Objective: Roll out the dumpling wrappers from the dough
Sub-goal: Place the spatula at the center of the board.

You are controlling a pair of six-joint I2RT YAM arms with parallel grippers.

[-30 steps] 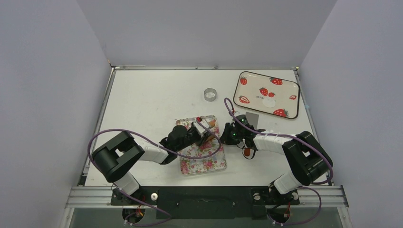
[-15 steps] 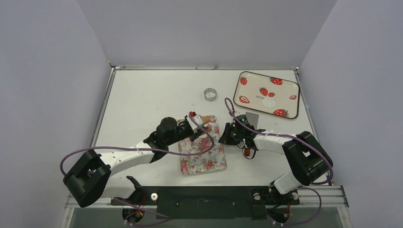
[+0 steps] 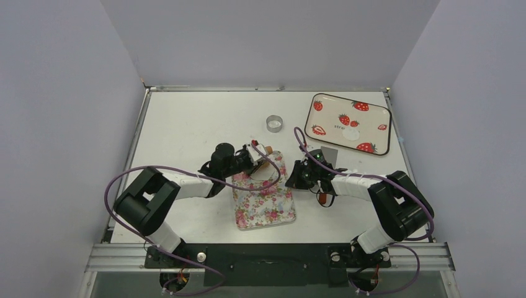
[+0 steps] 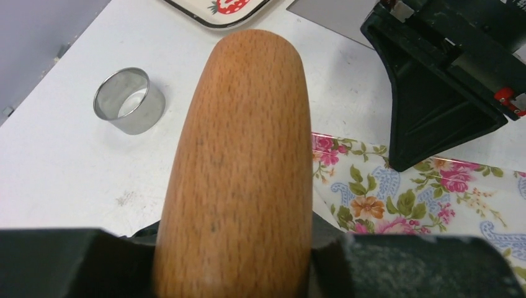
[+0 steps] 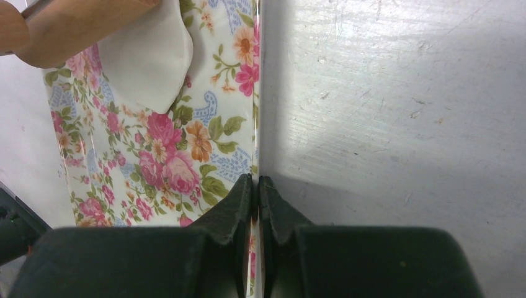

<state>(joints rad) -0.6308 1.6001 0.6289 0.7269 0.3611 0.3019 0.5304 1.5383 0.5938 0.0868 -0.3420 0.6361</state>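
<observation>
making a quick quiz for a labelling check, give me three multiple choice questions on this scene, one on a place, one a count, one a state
1. Where is the hollow silver metal ring?
a) on the rectangular floral tray
b) inside a claw
c) on the bare white table

2. How many patterned trays are on the table?
a) one
b) two
c) four

3. What is the right claw doing?
a) shut on the floral tray's rim
b) wide open
c) gripping the ring

Answers: 1 c, it stands alone on the table beyond the floral tray; 2 b, the floral tray plus the strawberry-print tray; 3 a, the right wrist view shows it pinched on the rim.
</observation>
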